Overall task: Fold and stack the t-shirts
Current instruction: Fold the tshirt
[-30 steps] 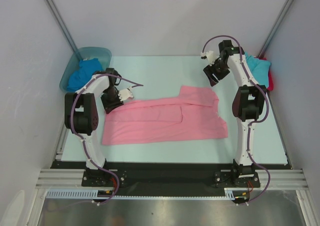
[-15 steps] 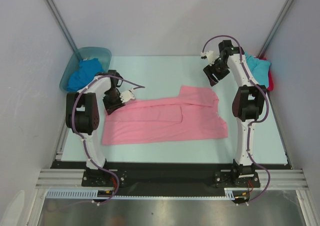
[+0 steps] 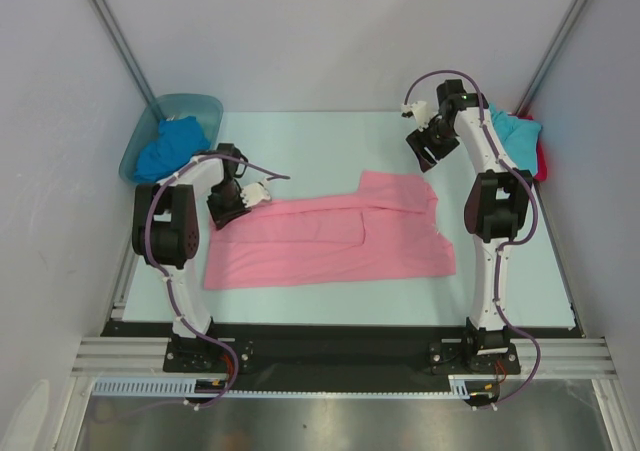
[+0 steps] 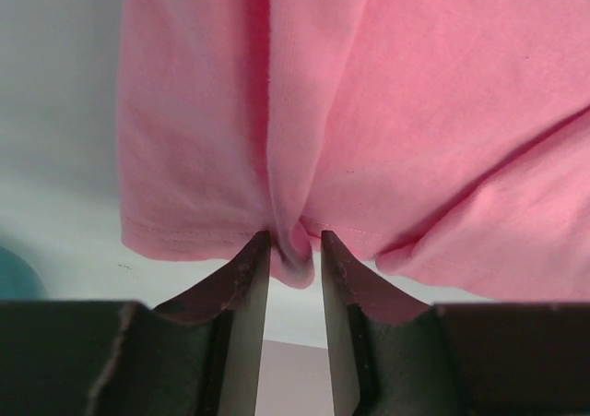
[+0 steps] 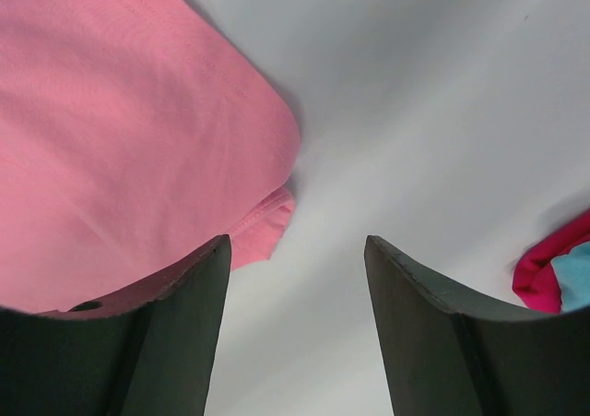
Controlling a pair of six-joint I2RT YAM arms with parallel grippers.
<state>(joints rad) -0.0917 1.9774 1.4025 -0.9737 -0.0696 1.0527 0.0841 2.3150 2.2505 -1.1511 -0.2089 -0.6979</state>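
A pink t-shirt [image 3: 330,236] lies folded lengthwise into a long strip across the table. My left gripper [image 3: 262,193] sits at its far left corner. In the left wrist view the jaws [image 4: 295,250] are closing around a bunched fold of the pink hem [image 4: 293,250], and creases run out from the fold. My right gripper [image 3: 425,149] hangs open above the bare table past the shirt's far right corner [image 5: 263,222], holding nothing. A royal blue t-shirt [image 3: 165,146] lies in the tub. A turquoise t-shirt [image 3: 515,131] rests on a red one [image 3: 541,161] at the right edge.
The blue-green translucent tub [image 3: 185,99] stands at the far left corner, close behind the left arm. White walls close in the table on three sides. The stacked shirts' red edge [image 5: 544,268] shows to the right of the right gripper.
My left gripper has come down a little onto the pink hem and its jaws have narrowed around the fold. The right arm has not moved.
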